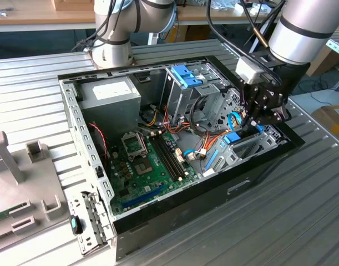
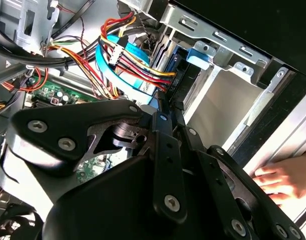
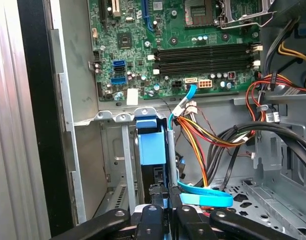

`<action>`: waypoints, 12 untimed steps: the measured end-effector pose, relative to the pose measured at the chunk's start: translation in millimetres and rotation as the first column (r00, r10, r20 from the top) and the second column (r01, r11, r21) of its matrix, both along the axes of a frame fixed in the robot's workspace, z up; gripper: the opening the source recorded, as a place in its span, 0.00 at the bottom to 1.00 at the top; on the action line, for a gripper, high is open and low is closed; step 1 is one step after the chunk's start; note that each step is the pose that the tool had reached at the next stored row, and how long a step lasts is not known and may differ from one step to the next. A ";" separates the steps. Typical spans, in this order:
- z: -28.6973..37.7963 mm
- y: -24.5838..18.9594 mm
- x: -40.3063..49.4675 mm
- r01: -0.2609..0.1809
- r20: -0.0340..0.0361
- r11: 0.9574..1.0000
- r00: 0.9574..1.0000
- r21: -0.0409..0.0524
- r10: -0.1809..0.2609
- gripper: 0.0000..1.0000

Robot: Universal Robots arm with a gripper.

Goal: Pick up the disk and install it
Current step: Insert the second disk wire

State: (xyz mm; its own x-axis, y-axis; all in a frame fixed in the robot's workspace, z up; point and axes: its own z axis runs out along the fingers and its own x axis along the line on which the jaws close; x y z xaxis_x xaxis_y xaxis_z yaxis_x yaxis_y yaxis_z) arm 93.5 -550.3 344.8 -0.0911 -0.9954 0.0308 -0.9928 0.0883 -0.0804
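Right now the gripper (image 3: pixel 163 202) is pinching the disk (image 3: pixel 154 145) on edge, holding it still in the bay at the case's (image 1: pixel 258 172) front corner; those cables (image 3: pixel 203 135) crowding just beside could be snagging it, and a hand (image 2: pixel 280 180) is resting close.

Bright, even light; glare whitens the bench beside the hand (image 2: pixel 280 181), and close linkage blurs.

Open computer case seen from the arm's wrist.

A green motherboard (image 3: pixel 183 45) lies beyond a metal drive bay (image 3: pixel 120 150). The disk (image 3: pixel 154 145), blue-railed, stands on edge in the bay. The black gripper (image 3: pixel 165 212) closes on its near edge. Coloured cables (image 3: pixel 213 140) run beside the bay.
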 end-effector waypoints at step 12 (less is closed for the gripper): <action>-4.2 -0.4 0.0 -0.003 0.000 1.000 1.000 0.000 0.003 0.16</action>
